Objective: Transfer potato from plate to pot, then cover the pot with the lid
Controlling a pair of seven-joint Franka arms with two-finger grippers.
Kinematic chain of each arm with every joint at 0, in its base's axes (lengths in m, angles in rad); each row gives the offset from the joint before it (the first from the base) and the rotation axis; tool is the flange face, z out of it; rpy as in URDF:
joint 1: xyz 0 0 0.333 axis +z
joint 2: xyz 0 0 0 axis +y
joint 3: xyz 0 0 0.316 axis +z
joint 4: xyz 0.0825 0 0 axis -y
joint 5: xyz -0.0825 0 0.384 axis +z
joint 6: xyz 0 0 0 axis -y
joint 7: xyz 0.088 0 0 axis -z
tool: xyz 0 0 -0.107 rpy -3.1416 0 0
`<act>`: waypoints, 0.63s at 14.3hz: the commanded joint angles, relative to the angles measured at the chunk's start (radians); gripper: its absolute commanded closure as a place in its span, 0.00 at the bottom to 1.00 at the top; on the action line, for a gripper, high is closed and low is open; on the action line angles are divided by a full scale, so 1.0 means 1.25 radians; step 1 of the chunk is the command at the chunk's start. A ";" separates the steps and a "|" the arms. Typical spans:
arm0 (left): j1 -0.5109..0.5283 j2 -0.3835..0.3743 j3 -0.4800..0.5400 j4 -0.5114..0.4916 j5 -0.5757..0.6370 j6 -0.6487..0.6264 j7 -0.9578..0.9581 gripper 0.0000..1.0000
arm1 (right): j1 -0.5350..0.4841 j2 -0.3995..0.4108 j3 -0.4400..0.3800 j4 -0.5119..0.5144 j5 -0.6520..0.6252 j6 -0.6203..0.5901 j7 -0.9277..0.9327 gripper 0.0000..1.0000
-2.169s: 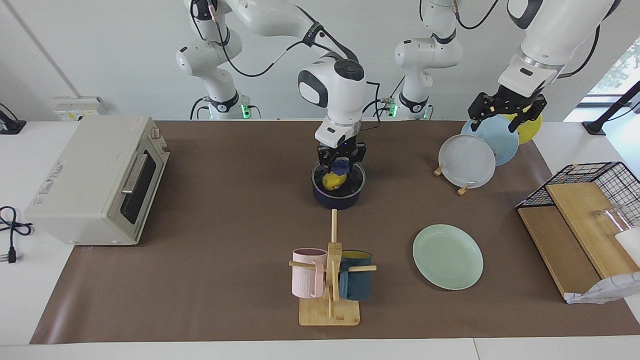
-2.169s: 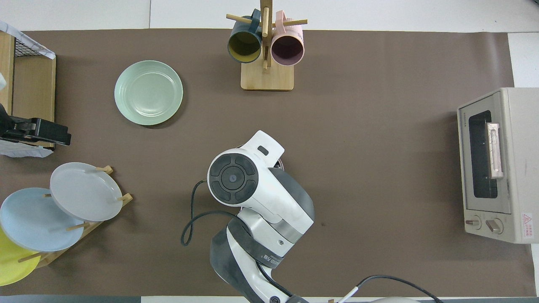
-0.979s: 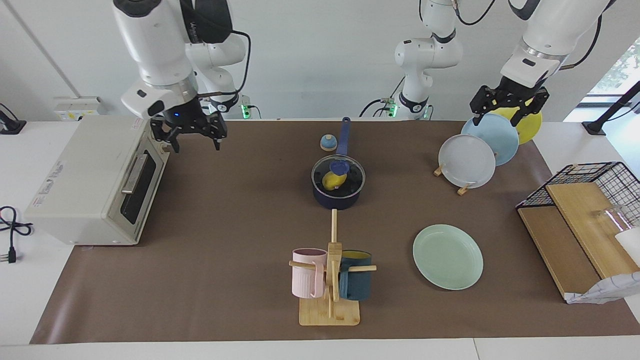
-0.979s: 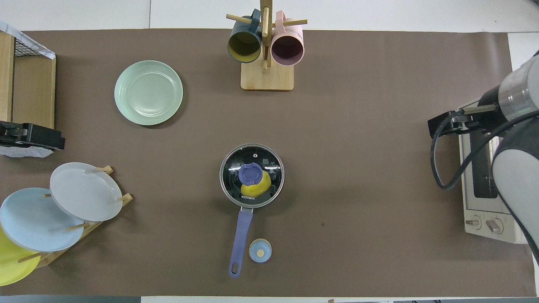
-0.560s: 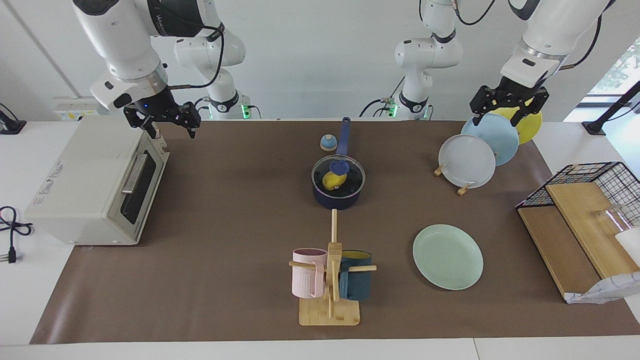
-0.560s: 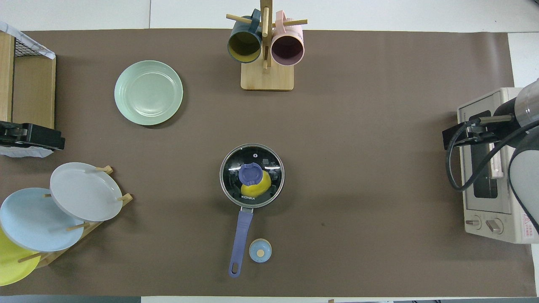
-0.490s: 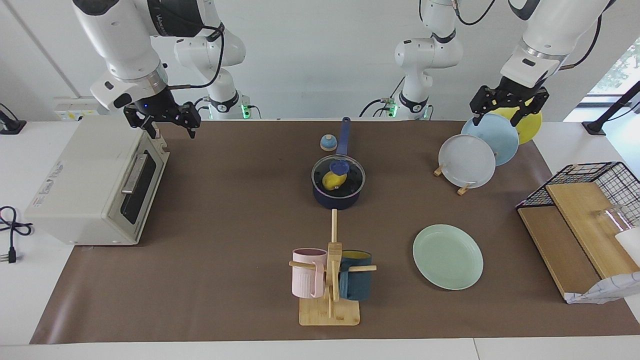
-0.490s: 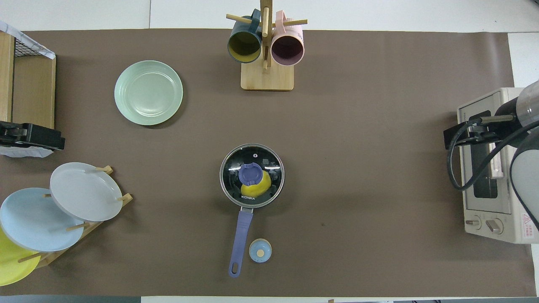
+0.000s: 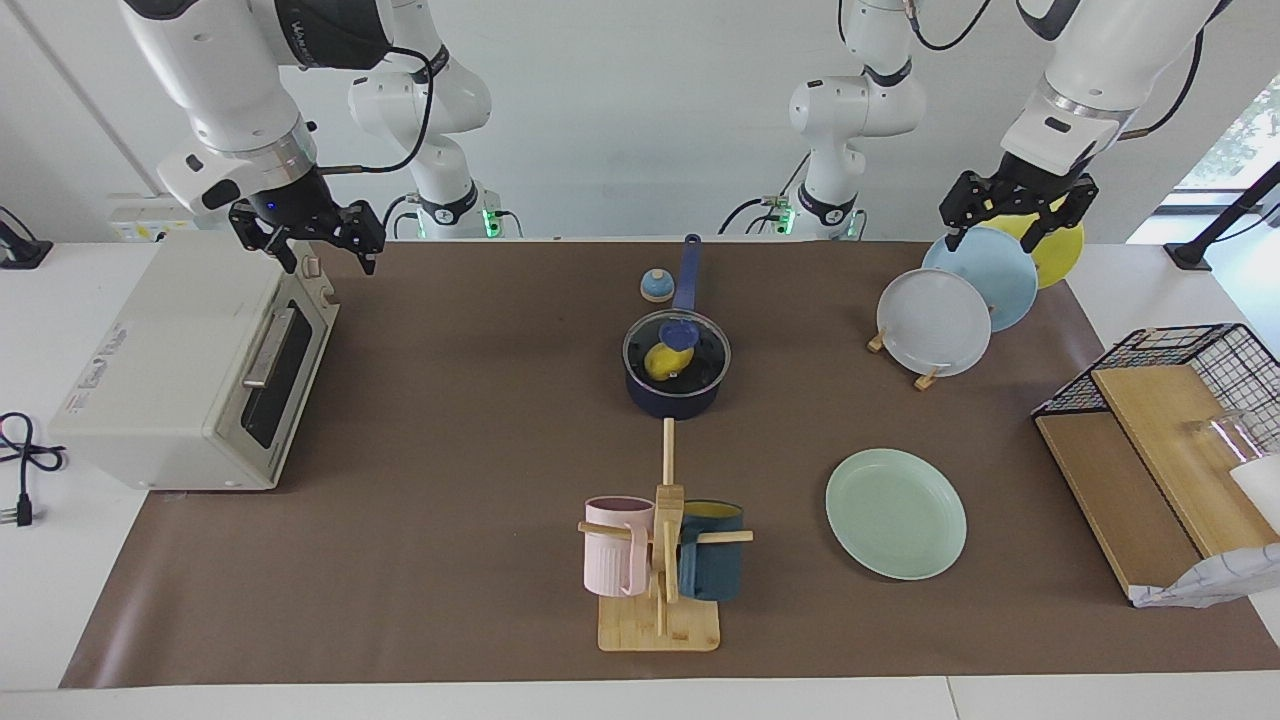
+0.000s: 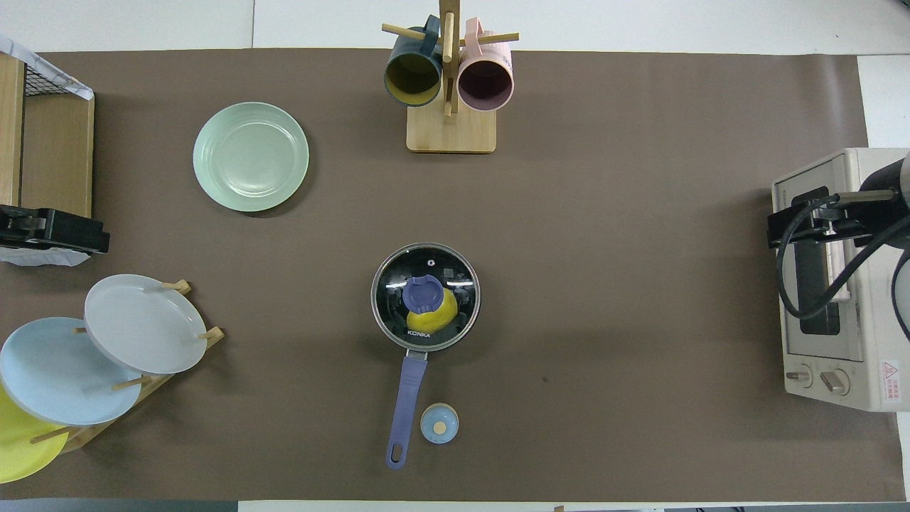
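The right gripper [image 9: 305,243] hangs over the toaster oven [image 9: 190,365] at its arm's end of the surface, fingers spread and empty. Mid-surface, the pot [image 9: 676,392] holds the potato [image 9: 662,362] under the lid [image 9: 700,350] — the plate [image 9: 895,512] lies bare nearer the edge farthest from the robots. The left gripper [image 9: 1017,219] waits over the racked plates [image 9: 935,320], fingers apart.

table [image 9: 480,420] w/ pot [image 9: 672,395], plate [image 9: 895,512], toaster oven [image 9: 190,360]
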 commanded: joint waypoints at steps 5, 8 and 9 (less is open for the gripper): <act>0.001 -0.019 0.006 -0.016 0.002 0.000 0.005 0.00 | -0.034 -0.004 0.004 0.009 0.010 -0.015 -0.061 0.00; 0.001 -0.019 0.006 -0.015 0.002 -0.002 0.006 0.00 | -0.039 -0.002 -0.001 0.017 0.008 -0.015 -0.063 0.00; 0.001 -0.018 0.006 -0.013 0.002 -0.004 0.005 0.00 | -0.040 -0.004 -0.010 0.013 0.009 -0.018 -0.064 0.00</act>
